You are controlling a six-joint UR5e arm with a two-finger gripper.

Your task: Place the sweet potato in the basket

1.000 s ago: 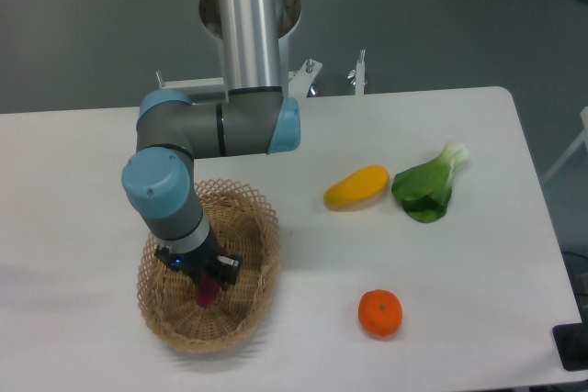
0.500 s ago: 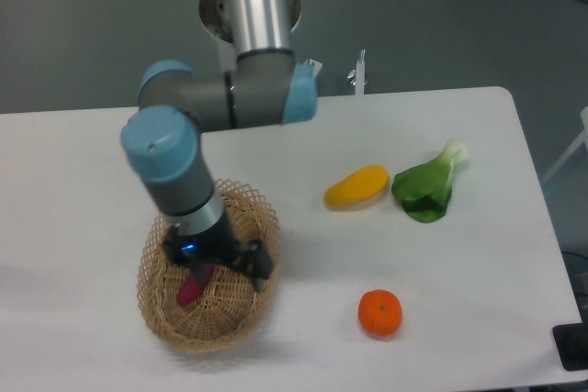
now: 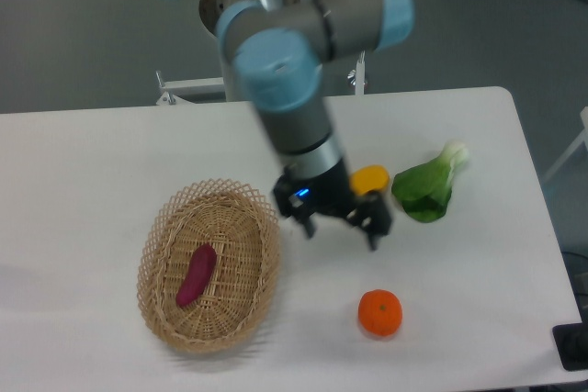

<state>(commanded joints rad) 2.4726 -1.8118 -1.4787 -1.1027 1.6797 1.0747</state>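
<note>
Gripper point(image 3: 342, 229): fingers spread, holding nothing, hanging above the table point(image 3: 92, 162) between the basket point(image 3: 266, 268) and the orange point(image 3: 379, 312). Arm point(image 3: 294, 98): reaches down from the far edge, wrist pointing downward, partly covering the yellow vegetable point(image 3: 372, 177). Sweet potato point(image 3: 196, 274): lying inside the basket, toward the near left part of the table. Bok choy point(image 3: 429, 187): near the right edge, just beside the yellow vegetable. Bare tabletop lies along the left side.

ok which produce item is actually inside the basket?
The sweet potato, the slim magenta tuber lying in the basket; yellow vegetable, bok choy and orange sit on the table.
</note>
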